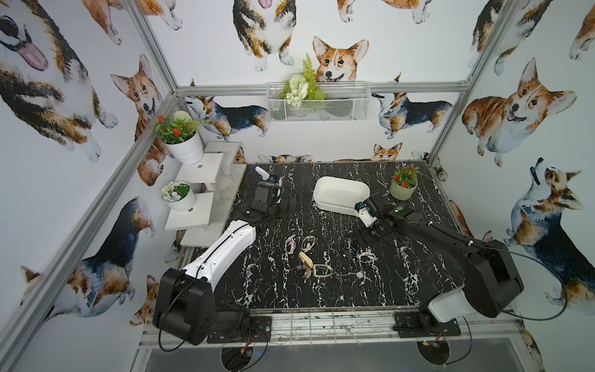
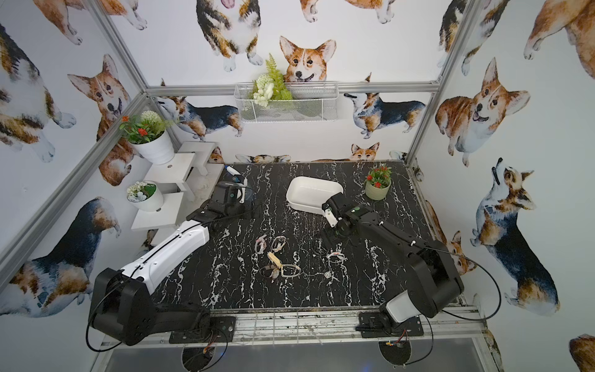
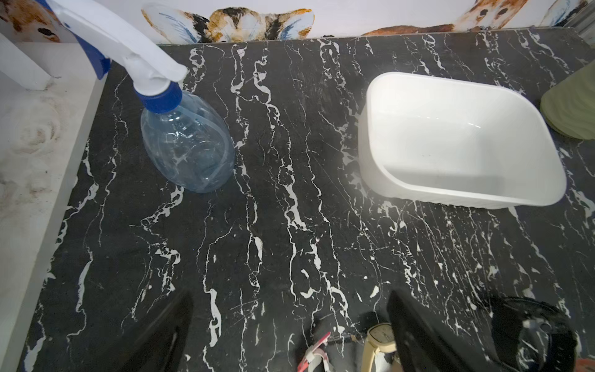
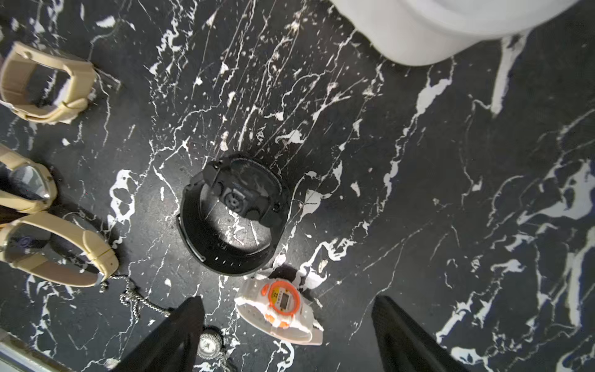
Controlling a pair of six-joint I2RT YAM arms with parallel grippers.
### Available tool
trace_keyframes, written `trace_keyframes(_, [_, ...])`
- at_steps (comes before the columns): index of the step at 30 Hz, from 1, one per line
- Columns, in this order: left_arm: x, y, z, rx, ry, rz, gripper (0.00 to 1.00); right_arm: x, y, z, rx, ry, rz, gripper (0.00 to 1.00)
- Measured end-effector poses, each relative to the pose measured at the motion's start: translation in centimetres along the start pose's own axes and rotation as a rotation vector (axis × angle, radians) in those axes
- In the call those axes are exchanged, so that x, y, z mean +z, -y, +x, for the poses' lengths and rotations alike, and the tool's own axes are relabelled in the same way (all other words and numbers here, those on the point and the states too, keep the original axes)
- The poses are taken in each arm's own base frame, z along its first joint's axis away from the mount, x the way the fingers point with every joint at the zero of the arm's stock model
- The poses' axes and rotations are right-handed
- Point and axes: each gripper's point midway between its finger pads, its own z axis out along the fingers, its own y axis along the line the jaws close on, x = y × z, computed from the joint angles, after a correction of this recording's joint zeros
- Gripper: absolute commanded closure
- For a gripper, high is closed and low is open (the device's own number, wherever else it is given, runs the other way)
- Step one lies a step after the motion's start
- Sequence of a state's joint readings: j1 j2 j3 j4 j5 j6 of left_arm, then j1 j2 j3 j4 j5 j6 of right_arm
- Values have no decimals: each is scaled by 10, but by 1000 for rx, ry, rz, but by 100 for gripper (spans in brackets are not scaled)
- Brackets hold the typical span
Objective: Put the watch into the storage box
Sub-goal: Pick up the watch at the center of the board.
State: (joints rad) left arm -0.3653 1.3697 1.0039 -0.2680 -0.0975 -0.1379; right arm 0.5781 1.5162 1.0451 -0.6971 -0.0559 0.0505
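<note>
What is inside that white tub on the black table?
Nothing visible: the storage box shows only its bare white floor in the left wrist view. In a top view the right arm covers one corner.

A clear spray bottle [image 3: 188, 151] stands beside the white stepped shelf [image 1: 199, 167].

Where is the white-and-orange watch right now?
The white-and-orange watch lies on the table, right of centre in both top views, next to the black watch.
</note>
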Motion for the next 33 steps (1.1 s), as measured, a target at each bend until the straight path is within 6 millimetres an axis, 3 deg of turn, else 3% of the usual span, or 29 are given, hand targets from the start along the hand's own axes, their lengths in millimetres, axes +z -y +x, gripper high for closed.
trace_keyframes(14, [7,3,5,11,-25,3,0,42,-4,-22,-114,-52,2,33])
trace_keyframes(21, [8,3,6,15,-28,2,0,57,-12,-26,-158,-72,-11,62])
trace_keyframes(29, [8,2,8,16,-37,-3,0,53,-17,-29,-162,-43,-35,84])
trace_keyframes(33, [6,2,8,17,-37,-2,0,41,-21,-33,-166,-5,-52,89])
